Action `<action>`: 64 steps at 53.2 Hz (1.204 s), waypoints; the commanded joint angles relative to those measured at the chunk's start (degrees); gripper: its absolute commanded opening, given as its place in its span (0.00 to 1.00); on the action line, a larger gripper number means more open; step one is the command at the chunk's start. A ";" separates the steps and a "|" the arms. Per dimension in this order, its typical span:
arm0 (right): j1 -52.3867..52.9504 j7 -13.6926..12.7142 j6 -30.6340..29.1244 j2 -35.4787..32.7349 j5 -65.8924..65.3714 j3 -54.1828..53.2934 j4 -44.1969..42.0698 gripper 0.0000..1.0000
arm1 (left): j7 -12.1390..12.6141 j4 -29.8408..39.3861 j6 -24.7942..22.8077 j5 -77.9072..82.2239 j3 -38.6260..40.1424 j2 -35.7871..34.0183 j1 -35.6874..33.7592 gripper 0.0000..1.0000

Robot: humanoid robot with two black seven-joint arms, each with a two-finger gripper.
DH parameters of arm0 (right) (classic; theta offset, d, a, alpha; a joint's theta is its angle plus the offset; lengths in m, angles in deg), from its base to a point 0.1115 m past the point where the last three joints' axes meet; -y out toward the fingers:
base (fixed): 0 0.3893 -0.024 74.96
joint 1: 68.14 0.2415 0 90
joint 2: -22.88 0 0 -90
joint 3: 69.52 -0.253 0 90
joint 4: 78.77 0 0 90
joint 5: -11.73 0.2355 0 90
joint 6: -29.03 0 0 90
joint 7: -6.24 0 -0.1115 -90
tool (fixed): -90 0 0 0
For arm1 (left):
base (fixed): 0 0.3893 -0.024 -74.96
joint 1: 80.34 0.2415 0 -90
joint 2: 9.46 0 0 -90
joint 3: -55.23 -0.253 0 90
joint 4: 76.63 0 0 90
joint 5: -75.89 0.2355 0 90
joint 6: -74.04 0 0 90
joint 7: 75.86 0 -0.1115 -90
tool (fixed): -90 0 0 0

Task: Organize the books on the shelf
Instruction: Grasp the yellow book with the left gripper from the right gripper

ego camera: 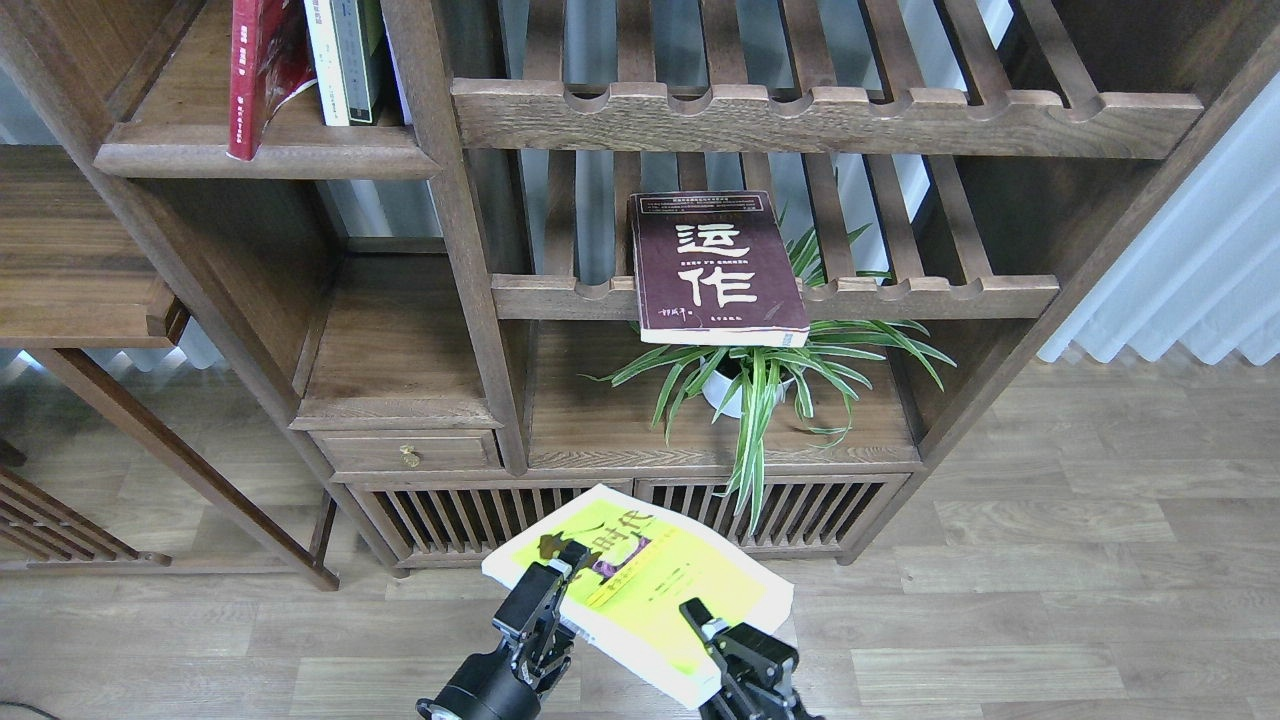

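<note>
1. Yellow-green book (640,590) held low in the foreground, cover up and tilted, well below and in front of the cabinet
2. Left gripper (560,572) clamped on the near-left edge of that book, one finger visible on top of the cover, the other presumably beneath
3. Right gripper (700,625) up against the lower-right edge; fingers partly hidden by the book, but clamped there
4. Maroon book (718,268) lying flat on a slatted rack (900,295), front edge hanging past the notched rail, above a spider plant (760,385)
5. Red book (262,70) leaning on the solid plank shelf (270,155) at upper left, next to a white book (328,60) and a green-spined book (360,55)
6. Likely handling: thick paperback, moderate weight, cover glossy and probably slippery; block of pages stiff enough for an edge grip but apt to sag or fan open if pinched by the cover alone
7. Best hold: across the full thickness near the spine, both covers squeezed together; two-sided support sensible while lifting toward the plank shelf
8. Risk: tilt letting the book slide out of a one-sided pinch on the way up
</note>
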 commanded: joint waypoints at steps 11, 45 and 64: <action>-1.98 -0.67 0.01 1.63 -2.77 0.59 -0.08 0.12 | -0.03 -0.61 0.00 0.51 0.83 0.00 2.64 0.02; -3.73 -1.02 0.01 1.28 -4.44 0.86 -0.17 0.13 | 1.56 0.27 0.00 2.62 2.50 0.00 2.64 0.01; -2.50 -0.06 0.01 -0.13 -8.13 -0.46 -1.58 0.99 | 1.20 2.37 0.00 4.20 5.84 -3.33 3.17 0.01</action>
